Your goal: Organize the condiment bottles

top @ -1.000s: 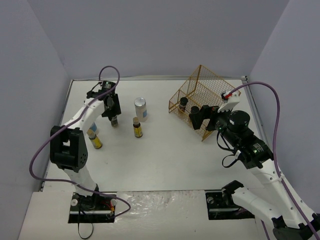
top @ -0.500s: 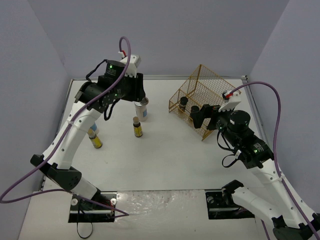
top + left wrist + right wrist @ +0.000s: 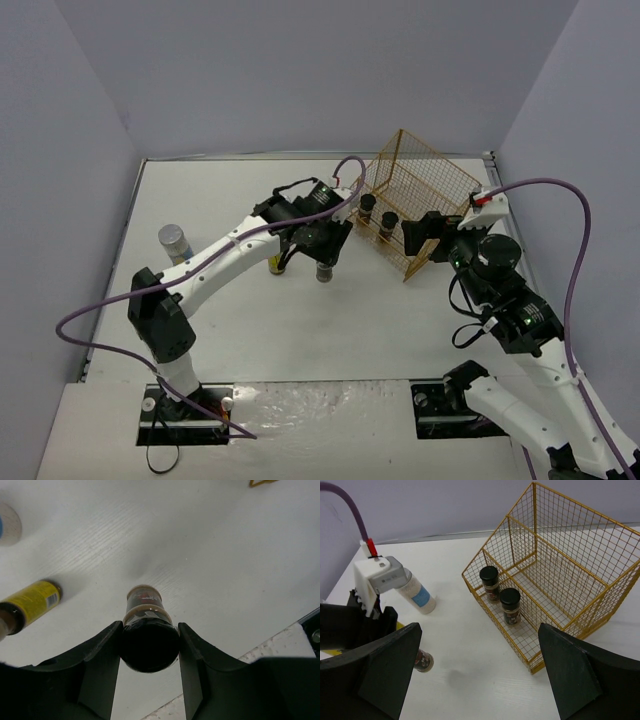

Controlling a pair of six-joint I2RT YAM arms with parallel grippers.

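- Inside the tipped gold wire basket [image 3: 495,620]: a pair of short dark black-capped jars [image 3: 490,583], upright and just beside each other along the basket's lowest front tier.
- Outside the basket, off its open front: a third short dark jar [image 3: 144,602], pinched at its glossy black cap by the left gripper [image 3: 150,635], one black finger pressed to each side of the cap.
- Hanging base-down beneath that gripper, clear of the white table [image 3: 400,330], its shadow lying apart from its base; near the basket but not touching the wire.
- Seen from the left wrist: a brown body, a dark label with a touch of red, and a tan band just under the cap.
- Beside the basket, on the side away from the held jar: the right gripper [image 3: 418,236], fingers spread wide with nothing between them.
- Farther from the basket than the held jar: a slim yellow-labelled bottle [image 3: 31,601] and a wider pale jar with a blue label [image 3: 418,596], both standing on the table.
- Well apart from the basket, at the opposite edge of the table: a silver-lidded jar [image 3: 173,240], upright, with a second yellow-labelled bottle close by.
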